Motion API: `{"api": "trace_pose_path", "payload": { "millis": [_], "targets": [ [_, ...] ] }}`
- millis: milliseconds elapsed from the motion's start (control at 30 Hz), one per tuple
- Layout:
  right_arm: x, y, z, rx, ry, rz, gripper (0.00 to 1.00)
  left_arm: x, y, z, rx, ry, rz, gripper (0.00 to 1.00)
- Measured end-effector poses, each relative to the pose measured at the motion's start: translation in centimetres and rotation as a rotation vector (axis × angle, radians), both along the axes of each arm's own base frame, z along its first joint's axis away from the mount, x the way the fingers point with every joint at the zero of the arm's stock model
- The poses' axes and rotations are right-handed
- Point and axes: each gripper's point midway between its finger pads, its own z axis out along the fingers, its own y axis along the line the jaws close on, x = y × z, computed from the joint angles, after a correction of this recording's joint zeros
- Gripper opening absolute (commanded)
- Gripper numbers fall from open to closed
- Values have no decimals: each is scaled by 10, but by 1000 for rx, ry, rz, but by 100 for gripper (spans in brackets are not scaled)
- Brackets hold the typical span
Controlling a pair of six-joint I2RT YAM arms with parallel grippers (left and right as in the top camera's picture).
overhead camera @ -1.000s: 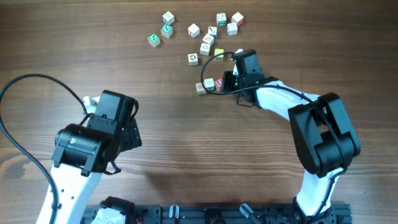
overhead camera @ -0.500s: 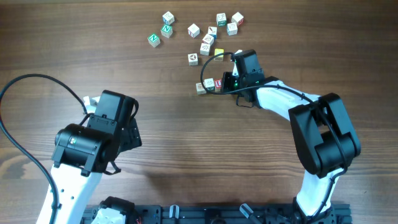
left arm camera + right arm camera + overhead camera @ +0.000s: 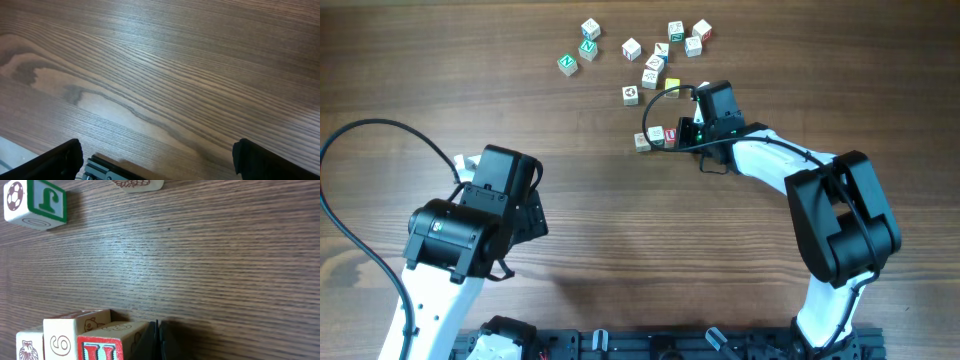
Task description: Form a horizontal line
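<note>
Three small white cubes stand in a short row (image 3: 657, 136), slanting slightly, left of my right gripper (image 3: 687, 131). In the right wrist view the red "U" cube (image 3: 107, 343) is nearest, with a numeral cube (image 3: 70, 331) and an owl-picture cube (image 3: 29, 345) to its left. My right gripper (image 3: 157, 339) is shut and empty, its tips pressed against the "U" cube's side. In the left wrist view my left gripper (image 3: 160, 161) is open over bare wood, holding nothing, at the table's left, far from the cubes.
Several loose cubes lie scattered behind the row: a yellow one (image 3: 672, 85), a white one (image 3: 630, 94), green "N" cubes (image 3: 588, 48). In the right wrist view a green "J" cube (image 3: 37, 202) stands at the far left. The table's edge rail (image 3: 107, 170) shows under the left gripper.
</note>
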Motion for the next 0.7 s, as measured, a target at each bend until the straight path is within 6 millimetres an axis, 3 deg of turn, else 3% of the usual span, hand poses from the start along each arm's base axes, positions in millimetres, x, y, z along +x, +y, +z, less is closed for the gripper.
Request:
{"api": "trace_pose_path", "payload": {
  "millis": [333, 700],
  "targets": [
    [-14, 25, 0, 12, 15, 34, 4, 0, 0, 0, 0, 0, 0, 100],
    [-16, -2, 2, -113, 25, -83, 4, 0, 0, 0, 0, 0, 0, 100]
  ]
}}
